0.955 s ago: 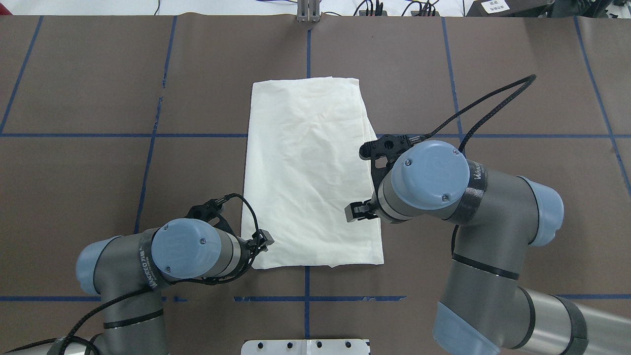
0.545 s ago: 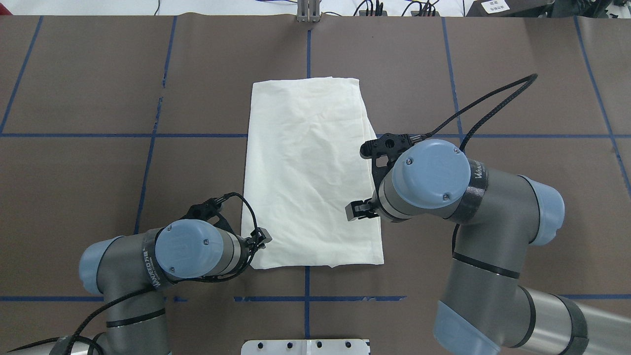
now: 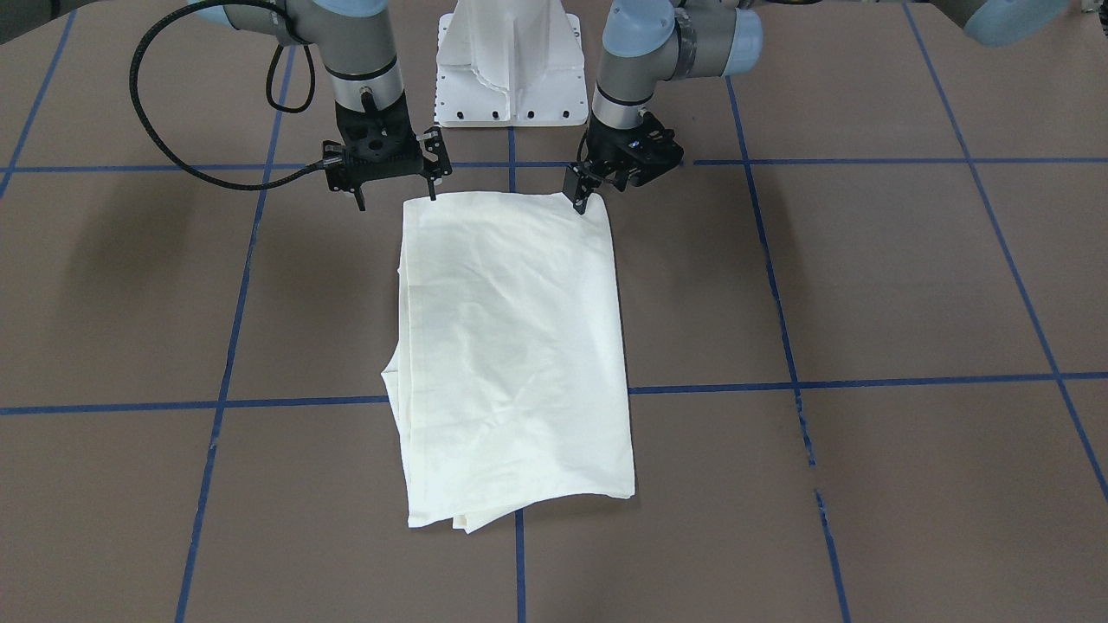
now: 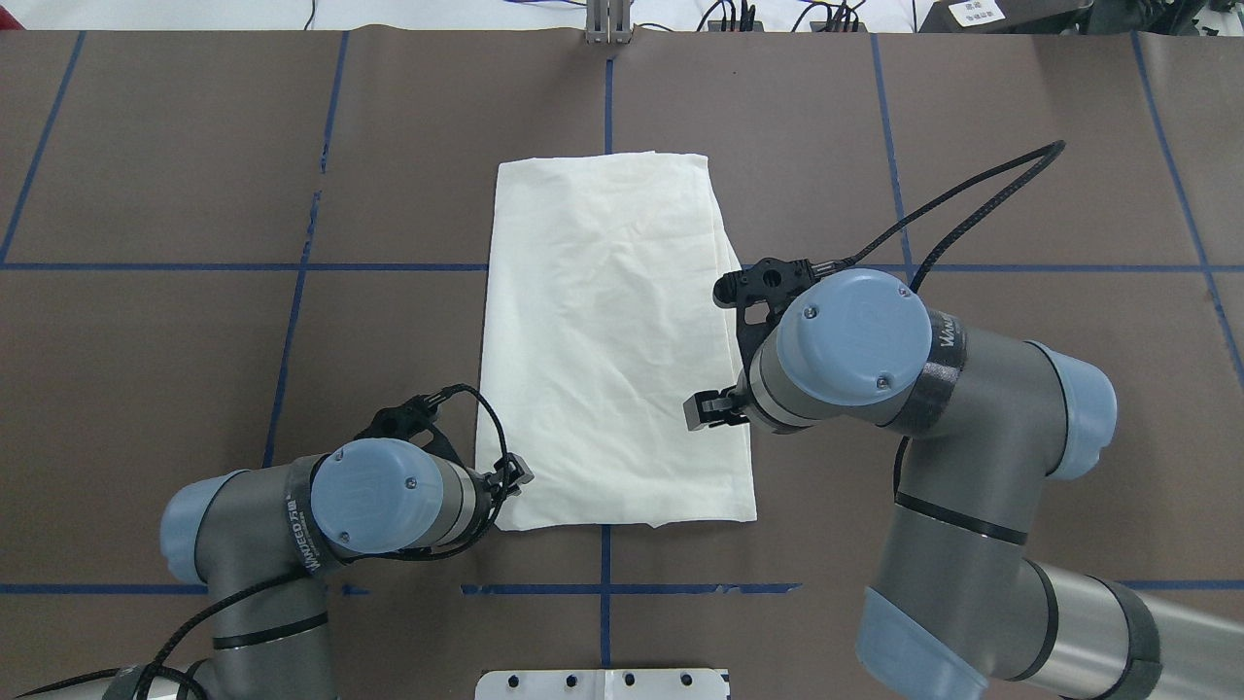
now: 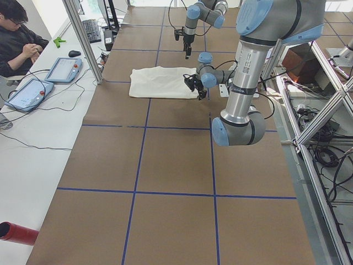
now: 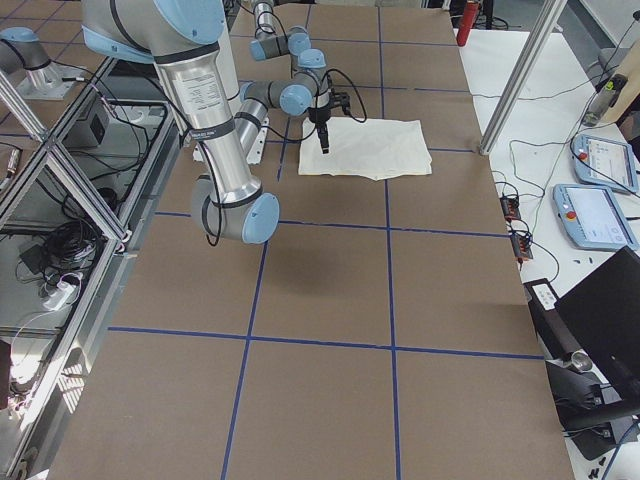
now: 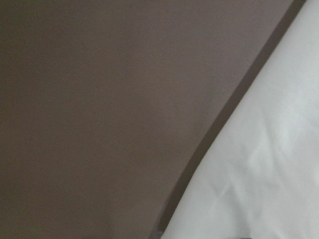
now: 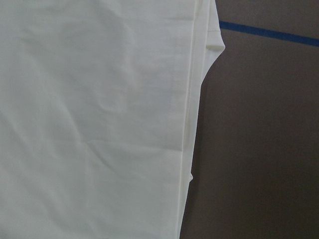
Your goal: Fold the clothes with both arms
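A robotics lab is shown. A brown-covered bench is gridded with blue tape, and a left arm and right arm are mounted at it. Aluminium frame posts, teach pendants, a keyboard and a seated operator are seen upper left, with loose cabling at right.

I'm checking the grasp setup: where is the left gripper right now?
In the overhead view, the left gripper is at lower left, at the folded shirt's left edge, near its corner closest to the robot.
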### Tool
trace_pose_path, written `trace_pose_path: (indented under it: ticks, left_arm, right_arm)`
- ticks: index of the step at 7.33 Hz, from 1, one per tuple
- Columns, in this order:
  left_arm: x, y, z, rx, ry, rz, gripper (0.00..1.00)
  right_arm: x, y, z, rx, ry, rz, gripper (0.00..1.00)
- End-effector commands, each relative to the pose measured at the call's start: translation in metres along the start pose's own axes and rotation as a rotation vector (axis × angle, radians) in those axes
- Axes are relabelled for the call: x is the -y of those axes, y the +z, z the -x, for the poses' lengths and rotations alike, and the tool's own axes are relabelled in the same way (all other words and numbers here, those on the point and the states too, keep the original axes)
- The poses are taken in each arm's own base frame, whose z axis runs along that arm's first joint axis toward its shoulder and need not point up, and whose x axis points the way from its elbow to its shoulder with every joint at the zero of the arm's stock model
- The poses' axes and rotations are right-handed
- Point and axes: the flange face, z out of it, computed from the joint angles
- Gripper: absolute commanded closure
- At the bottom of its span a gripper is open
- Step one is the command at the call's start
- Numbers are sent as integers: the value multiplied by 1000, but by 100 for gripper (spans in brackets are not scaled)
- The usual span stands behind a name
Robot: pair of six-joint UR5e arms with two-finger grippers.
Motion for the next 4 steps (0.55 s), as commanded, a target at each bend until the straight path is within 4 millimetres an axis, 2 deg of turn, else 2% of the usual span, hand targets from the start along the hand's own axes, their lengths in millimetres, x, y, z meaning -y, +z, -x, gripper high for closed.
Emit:
trace_pose_path:
  ticks: [1, 2, 3, 4]
  left_arm:
    - [-4, 4, 1, 5, 5, -2, 18]
    - [-5, 4, 2, 8, 6, 0, 18]
    - [-5, 4, 1, 4, 3, -1, 27]
    - [-7, 3, 0, 2, -31, 2, 47]
  right_arm:
    - [1, 0, -2, -2, 3, 1, 0]
    - [1, 0, -3, -2, 4, 0, 0]
    - [2, 0, -4, -4, 5, 0, 0]
    - [2, -1, -4, -2, 6, -1, 0]
